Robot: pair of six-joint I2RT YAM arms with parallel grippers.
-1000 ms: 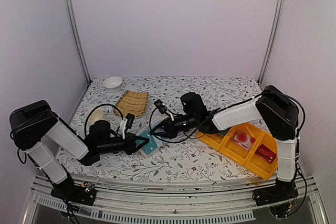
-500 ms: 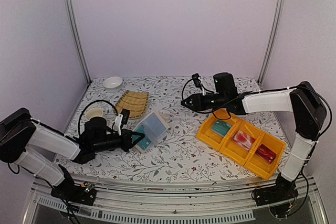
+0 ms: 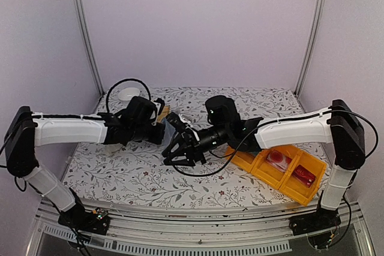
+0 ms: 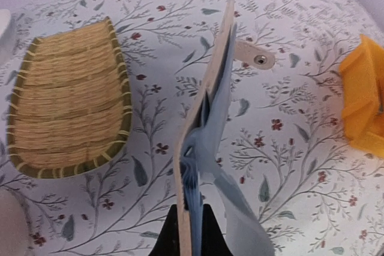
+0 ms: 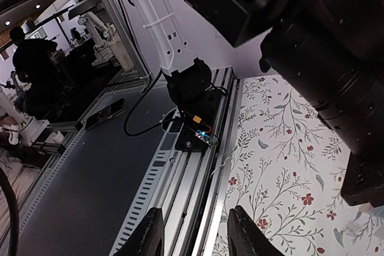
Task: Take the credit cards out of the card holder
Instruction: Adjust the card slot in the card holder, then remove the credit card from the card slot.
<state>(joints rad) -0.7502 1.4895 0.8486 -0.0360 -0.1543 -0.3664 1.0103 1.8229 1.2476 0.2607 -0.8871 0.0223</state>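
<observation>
the left gripper [image 4: 191,235] has its jaws closed on the lower edge of the small beige leather bifold card holder [image 4: 211,100]. it is held on edge over the floral-patterned desk [image 4: 288,166], grey-blue lining showing, near the woven bamboo mat [image 4: 66,100]. the right gripper [image 5: 195,232] has its jaws spread apart with nothing between them. a whitish-pink card with a red circle [image 3: 276,159] lies in the yellow plastic tray [image 3: 255,163].

Soft, even light; mild blur.
</observation>
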